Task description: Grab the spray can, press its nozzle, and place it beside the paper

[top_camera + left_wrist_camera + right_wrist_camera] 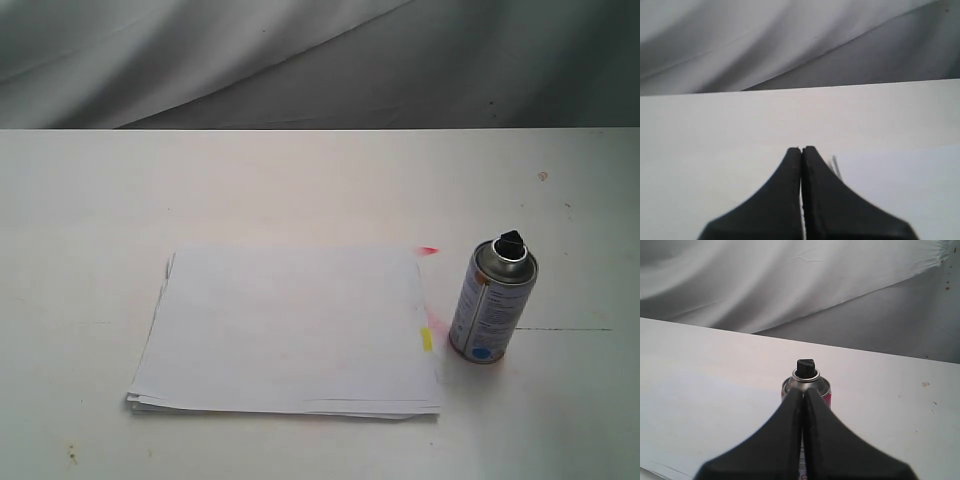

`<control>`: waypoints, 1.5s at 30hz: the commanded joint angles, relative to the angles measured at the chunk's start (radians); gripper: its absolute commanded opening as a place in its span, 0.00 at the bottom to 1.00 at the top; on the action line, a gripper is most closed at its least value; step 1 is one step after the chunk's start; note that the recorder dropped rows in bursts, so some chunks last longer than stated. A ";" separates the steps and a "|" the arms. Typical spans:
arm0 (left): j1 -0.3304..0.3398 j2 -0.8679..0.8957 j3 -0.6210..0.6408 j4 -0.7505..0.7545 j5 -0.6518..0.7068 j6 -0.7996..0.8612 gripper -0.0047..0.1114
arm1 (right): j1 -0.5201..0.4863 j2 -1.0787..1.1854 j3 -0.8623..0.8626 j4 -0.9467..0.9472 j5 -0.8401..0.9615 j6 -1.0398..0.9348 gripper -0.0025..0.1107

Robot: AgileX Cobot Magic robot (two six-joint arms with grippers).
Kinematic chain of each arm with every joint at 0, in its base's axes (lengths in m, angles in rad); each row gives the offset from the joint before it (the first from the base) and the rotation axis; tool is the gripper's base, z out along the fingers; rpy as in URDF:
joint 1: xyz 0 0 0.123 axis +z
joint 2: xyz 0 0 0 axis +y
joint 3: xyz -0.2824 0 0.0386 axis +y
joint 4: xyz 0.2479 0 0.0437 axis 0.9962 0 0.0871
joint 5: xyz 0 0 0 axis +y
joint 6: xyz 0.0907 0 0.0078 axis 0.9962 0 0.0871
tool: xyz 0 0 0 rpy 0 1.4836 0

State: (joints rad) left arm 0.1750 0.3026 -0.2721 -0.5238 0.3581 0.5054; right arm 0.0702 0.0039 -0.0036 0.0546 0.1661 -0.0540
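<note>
Spray can (pixel 492 302) stands upright just beside the paper (pixel 288 330).
Left gripper (pixel 801 149) and right gripper (pixel 803 391) each have jaws pressed together, empty.

Soft even light, washed-out white table (pixel 300 180), faint shadows, wrist views blurred up close.

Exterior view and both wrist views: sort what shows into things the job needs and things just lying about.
Job:
spray can, upright beside the paper
paper, a white stack lying flat
right gripper, shut, facing the can
left gripper, shut, over the table near the paper's edge

Not the job:
white table
grey cloth backdrop
</note>
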 commanded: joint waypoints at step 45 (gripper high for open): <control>-0.005 -0.058 0.272 0.412 -0.212 -0.498 0.04 | 0.001 -0.004 0.004 -0.009 0.003 0.002 0.02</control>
State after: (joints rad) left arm 0.1750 0.2504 -0.0047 -0.1150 0.1562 0.0111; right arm 0.0702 0.0039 -0.0036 0.0546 0.1661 -0.0540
